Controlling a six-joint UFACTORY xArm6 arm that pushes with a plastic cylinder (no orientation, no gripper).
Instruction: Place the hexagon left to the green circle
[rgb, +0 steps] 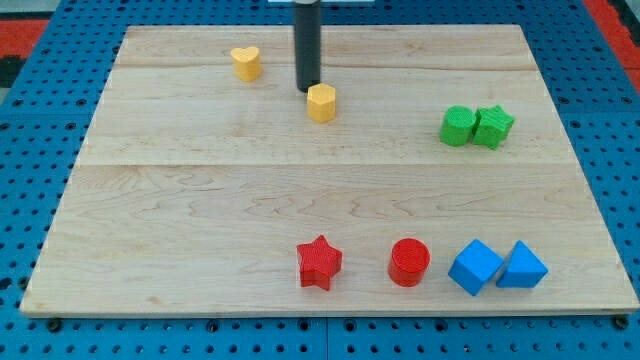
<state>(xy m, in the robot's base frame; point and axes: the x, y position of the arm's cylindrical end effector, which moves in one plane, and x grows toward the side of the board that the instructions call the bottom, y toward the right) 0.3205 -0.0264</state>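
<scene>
Ok: yellow heart (245, 63) sits left of the yellow hexagon (321, 102); my tip (308, 88) touches the hexagon's upper-left edge, bare rod, holding nothing. Green circle (458, 126) well right of the hexagon, touching green star (493, 127).

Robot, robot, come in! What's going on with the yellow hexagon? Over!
My tip just up-left of yellow hexagon, about touching. Green circle far to the view's right, green star against it. Nothing between. Over.
</scene>
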